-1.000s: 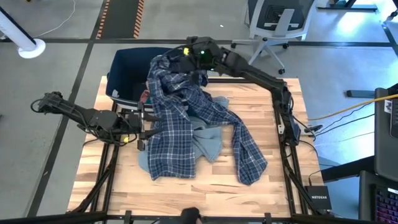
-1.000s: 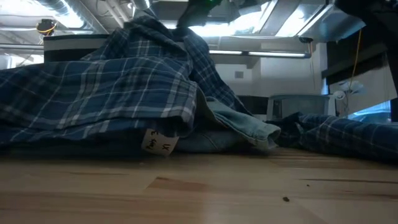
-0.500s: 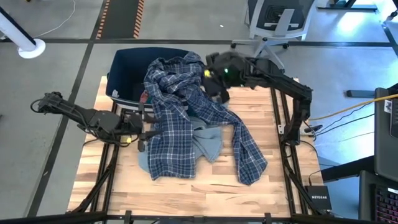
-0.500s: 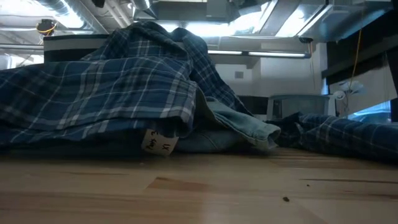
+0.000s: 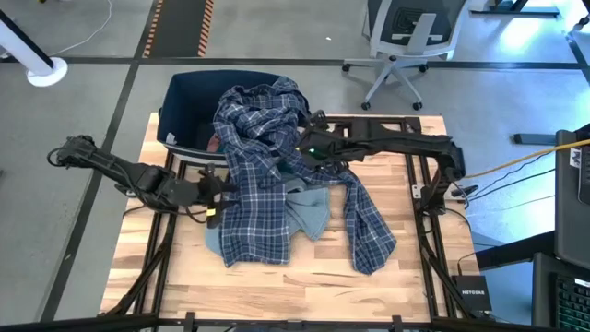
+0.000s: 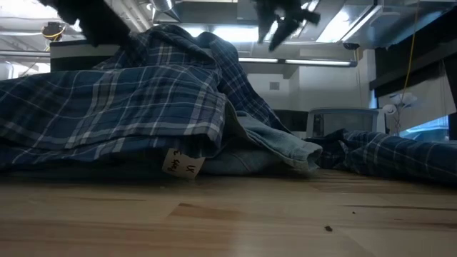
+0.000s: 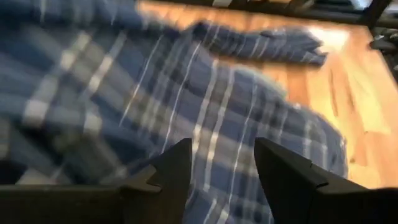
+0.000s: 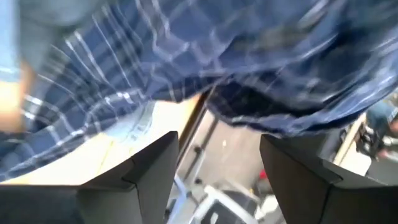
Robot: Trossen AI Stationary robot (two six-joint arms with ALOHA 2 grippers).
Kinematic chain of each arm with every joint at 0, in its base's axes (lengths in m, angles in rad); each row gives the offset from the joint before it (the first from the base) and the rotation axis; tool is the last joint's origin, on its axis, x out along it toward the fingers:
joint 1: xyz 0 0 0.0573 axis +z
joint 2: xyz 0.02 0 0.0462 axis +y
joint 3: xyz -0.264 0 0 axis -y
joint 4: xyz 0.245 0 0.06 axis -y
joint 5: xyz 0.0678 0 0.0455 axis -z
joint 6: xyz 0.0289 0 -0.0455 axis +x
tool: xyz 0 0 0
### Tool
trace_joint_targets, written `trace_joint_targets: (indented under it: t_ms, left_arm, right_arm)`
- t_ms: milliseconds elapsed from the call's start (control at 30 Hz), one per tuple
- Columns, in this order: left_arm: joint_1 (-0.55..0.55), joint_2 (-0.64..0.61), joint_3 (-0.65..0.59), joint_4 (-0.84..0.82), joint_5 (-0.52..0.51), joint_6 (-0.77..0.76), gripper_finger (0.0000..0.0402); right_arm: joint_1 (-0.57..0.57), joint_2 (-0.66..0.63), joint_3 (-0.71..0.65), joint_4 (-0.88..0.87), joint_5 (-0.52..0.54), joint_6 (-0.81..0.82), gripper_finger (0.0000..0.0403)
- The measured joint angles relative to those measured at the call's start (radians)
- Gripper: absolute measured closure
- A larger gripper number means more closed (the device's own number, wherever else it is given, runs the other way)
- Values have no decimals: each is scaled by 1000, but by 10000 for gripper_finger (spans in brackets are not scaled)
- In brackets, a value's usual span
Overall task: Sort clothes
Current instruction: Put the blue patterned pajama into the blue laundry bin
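The large blue-white plaid shirt [image 5: 263, 175] lies spread across the table, its upper part heaped over the rim of the dark blue bin [image 5: 184, 97]. A light grey-blue garment [image 5: 309, 214] lies under it and also shows in the low view [image 6: 278, 146]. A pink piece [image 5: 214, 142] peeks out at the bin's edge. My left gripper [image 5: 219, 191] is open at the shirt's left edge, and its wrist view [image 7: 221, 146] shows plaid cloth ahead. My right gripper [image 5: 307, 150] is open above the shirt's middle, and it is empty in its wrist view [image 8: 217, 137].
Bare wood [image 5: 277, 286] lies along the table's near edge and at the far right corner [image 5: 406, 129]. An office chair [image 5: 406, 37] stands on the floor beyond the table. A white label [image 6: 178, 164] hangs at the shirt's near hem.
My right gripper has left the shirt's upper part over the bin. It swung toward the table's right edge, then came down and nearer, over the shirt's middle. The shirt's raised top still lies over the bin's rim. The rest of the shirt has stayed put.
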Motion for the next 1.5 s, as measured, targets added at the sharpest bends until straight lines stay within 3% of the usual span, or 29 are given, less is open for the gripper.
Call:
trace_joint_targets:
  t_ms: [167, 333, 567, 767, 967, 1133, 1300, 1500]
  left_arm:
    - [18, 2, 0, -89, -71, -101, 233]
    - [52, 35, 0, -141, -79, -156, 233]
    - [75, 58, 0, -48, -73, -120, 233]
    - [65, 28, 84, -233, 24, -218, 233]
    - [52, 17, 144, -456, 27, -371, 233]
    - [54, 29, 87, -579, -12, -556, 233]
    - [54, 37, -19, -403, -99, -472, 233]
    - [68, 53, -93, 8, -103, -197, 233]
  right_arm:
    - [-50, -134, -325, 264, 14, 0, 157]
    - [-90, -271, -649, 550, 18, 4, 157]
    - [-87, -348, -923, 793, 11, 24, 157]
    - [-89, -349, -995, 890, 13, -1, 157]
    - [-89, -349, -995, 995, 13, -26, 157]
    - [-89, -349, -995, 1016, -54, -19, 157]
    - [-89, -335, -995, 1024, -70, 0, 157]
    - [-89, -265, -995, 1139, -183, 3, 157]
